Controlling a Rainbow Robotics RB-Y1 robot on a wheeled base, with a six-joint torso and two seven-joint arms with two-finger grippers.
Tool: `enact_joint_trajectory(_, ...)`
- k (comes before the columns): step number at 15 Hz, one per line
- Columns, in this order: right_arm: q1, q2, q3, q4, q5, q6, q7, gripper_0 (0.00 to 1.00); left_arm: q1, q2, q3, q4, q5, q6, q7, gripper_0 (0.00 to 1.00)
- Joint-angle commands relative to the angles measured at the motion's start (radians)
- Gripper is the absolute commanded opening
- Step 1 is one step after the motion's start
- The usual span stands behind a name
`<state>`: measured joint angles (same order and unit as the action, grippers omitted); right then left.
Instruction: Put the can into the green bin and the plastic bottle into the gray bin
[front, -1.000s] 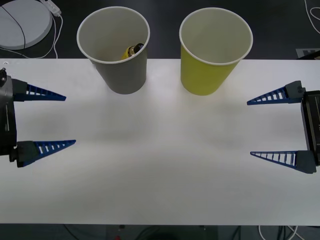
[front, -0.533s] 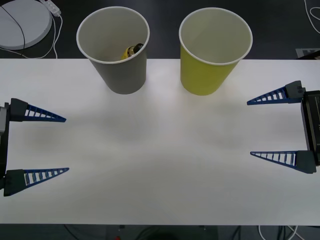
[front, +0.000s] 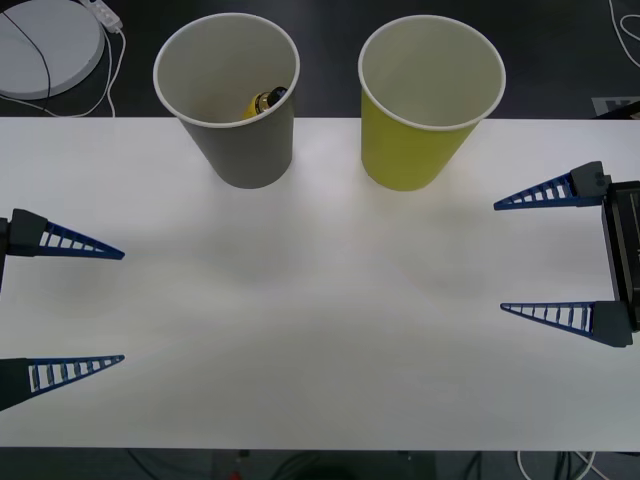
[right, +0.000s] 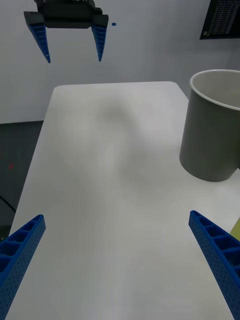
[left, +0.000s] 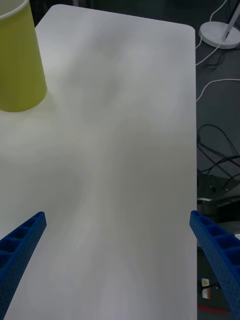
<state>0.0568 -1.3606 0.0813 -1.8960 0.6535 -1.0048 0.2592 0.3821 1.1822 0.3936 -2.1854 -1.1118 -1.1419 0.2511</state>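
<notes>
Pulling my left claw (front: 70, 305) back toward my own edge of the surface (front: 320, 300), fingers wide apart and empty; the right claw (front: 545, 250) sits parked, also apart. That retreat tells me the plastic bottle (front: 268, 100) is delivered: it lies inside the gray bin (front: 240, 150), apparently tilted, cap up against the far wall. I see no can in the green bin (front: 415, 150)

White table (front: 320, 340), round white lamp base (front: 45, 45) with cables on dark floor beyond
</notes>
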Motion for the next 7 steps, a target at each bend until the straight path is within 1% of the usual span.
enact_joint_trajectory(1,0.0,0.0,0.0,0.0,0.0,0.0,0.0,1.0,0.0,-0.018,-0.001,0.007,0.0,0.002,-0.003,1.0)
enact_joint_trajectory(7,0.0,0.0,0.0,0.0,0.0,0.0,0.0,1.0,0.0,-0.018,-0.001,0.007,0.0,0.002,-0.003,1.0)
